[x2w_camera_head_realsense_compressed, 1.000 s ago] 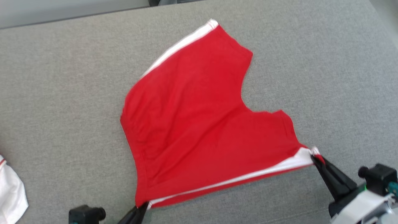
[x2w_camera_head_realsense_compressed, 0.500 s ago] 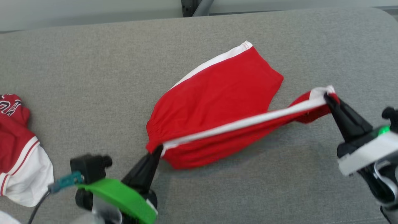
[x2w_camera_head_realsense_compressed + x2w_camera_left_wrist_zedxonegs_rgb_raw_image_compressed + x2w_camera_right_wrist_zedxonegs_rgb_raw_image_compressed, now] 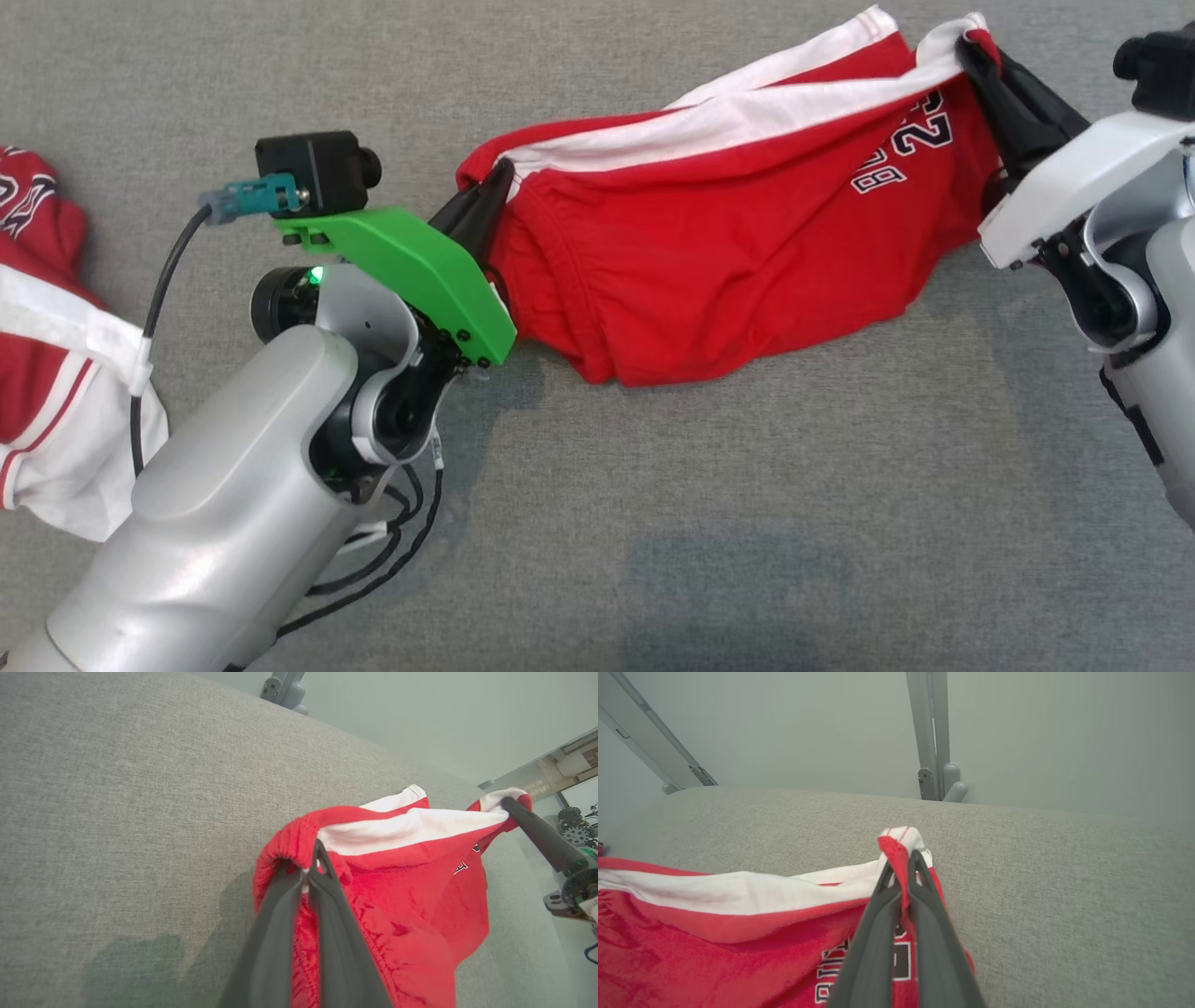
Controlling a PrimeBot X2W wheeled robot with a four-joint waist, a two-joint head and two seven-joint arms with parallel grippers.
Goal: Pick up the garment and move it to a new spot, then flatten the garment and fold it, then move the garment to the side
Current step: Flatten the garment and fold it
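Note:
The garment (image 3: 728, 243) is a pair of red shorts with a white side stripe and a printed number, hanging in a sagging fold over the grey surface (image 3: 747, 523). My left gripper (image 3: 499, 177) is shut on its waistband corner, seen close up in the left wrist view, where the left gripper (image 3: 318, 851) pinches the gathered red elastic of the garment (image 3: 411, 896). My right gripper (image 3: 966, 47) is shut on the white hem corner at the upper right. In the right wrist view the right gripper (image 3: 909, 858) pinches that corner of the garment (image 3: 714, 933), and the cloth hangs below.
Another red and white garment (image 3: 47, 373) lies crumpled at the left edge of the head view. Grey metal frame posts (image 3: 931, 732) stand behind the far edge of the surface. The left arm's cable (image 3: 159, 308) loops beside its wrist.
Both grippers have carried the held edge up and forward over the rest of the shorts, which now sag folded with the printed number showing. The head camera has shifted too.

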